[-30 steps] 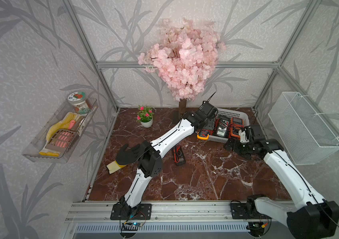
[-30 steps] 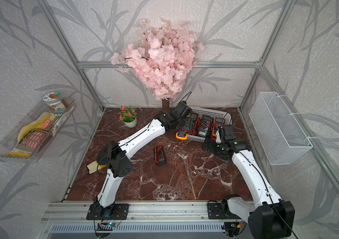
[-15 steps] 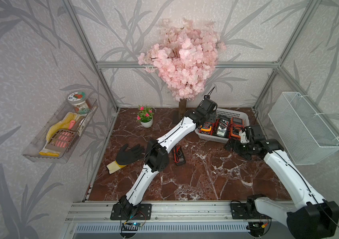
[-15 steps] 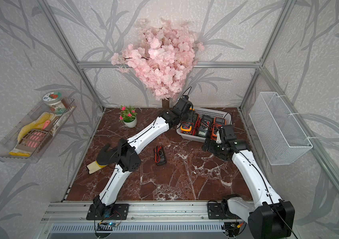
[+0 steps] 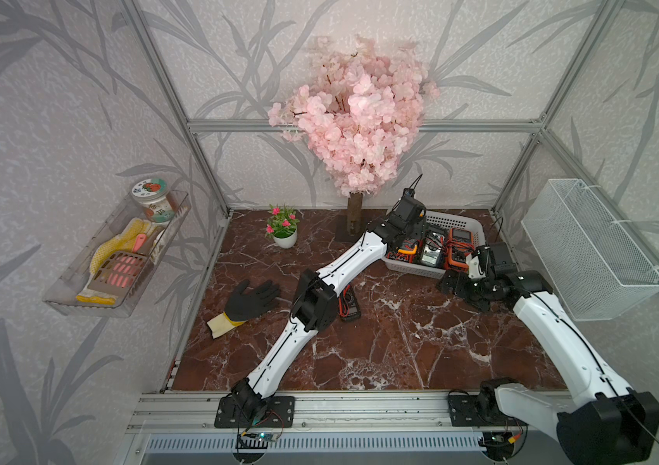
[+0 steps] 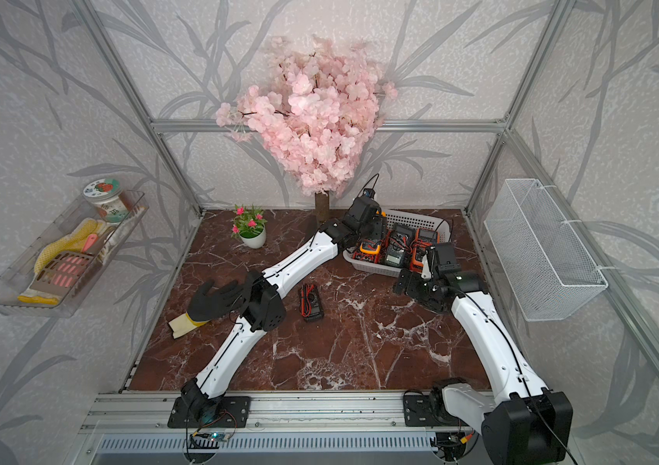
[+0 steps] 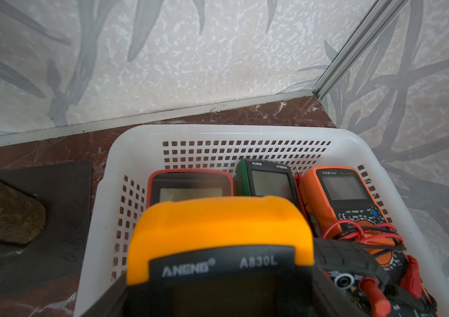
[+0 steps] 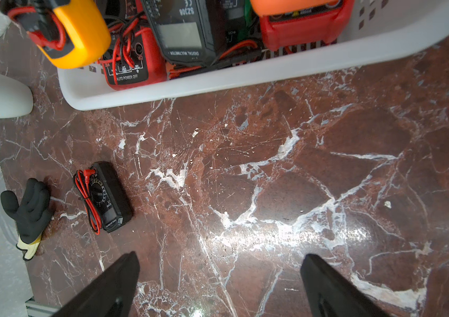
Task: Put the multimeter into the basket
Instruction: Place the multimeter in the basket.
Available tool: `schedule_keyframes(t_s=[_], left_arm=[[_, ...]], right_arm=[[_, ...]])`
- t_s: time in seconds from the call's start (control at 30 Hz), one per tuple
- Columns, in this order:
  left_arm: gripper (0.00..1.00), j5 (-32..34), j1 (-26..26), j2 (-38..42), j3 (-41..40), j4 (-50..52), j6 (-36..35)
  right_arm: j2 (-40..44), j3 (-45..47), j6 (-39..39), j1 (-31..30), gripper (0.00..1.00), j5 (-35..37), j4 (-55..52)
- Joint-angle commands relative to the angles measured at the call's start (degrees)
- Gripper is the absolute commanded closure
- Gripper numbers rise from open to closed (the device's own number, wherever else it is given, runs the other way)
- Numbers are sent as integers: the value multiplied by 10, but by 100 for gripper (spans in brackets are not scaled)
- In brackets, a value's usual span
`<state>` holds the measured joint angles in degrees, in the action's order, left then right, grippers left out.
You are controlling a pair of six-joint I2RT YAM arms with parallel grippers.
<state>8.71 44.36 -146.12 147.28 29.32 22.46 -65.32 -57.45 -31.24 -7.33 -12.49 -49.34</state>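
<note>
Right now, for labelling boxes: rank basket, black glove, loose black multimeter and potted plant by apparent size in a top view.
basket
black glove
black multimeter and potted plant: too alike to rank

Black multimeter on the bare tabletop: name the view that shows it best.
Right wrist view: the black multimeter lies whole and unblocked, dial and red leads clear. Both top views show it small; in a top view the left arm partly covers it. The left wrist view misses it.
</note>
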Motion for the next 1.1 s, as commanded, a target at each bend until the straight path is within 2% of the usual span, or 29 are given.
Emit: schedule_keyframes(t_s=[0.0, 0.13, 0.2, 0.33, 1.07], left_arm=[[30, 2, -1, -11, 26, -30, -11], [23, 0, -1, -22, 26, -31, -11], [13, 1, 0, -27, 26, -27, -12], [0, 1, -1, -31, 26, -23, -8], [0, 12, 1, 28, 15, -3, 12]], right_arm=[[7, -6, 6, 5, 2, 4, -8], [6, -7, 7, 8, 2, 2, -7], [6, -7, 8, 10, 2, 0, -7], [4, -7, 8, 13, 2, -2, -5], [-4, -15, 4, 14, 2, -14, 8]])
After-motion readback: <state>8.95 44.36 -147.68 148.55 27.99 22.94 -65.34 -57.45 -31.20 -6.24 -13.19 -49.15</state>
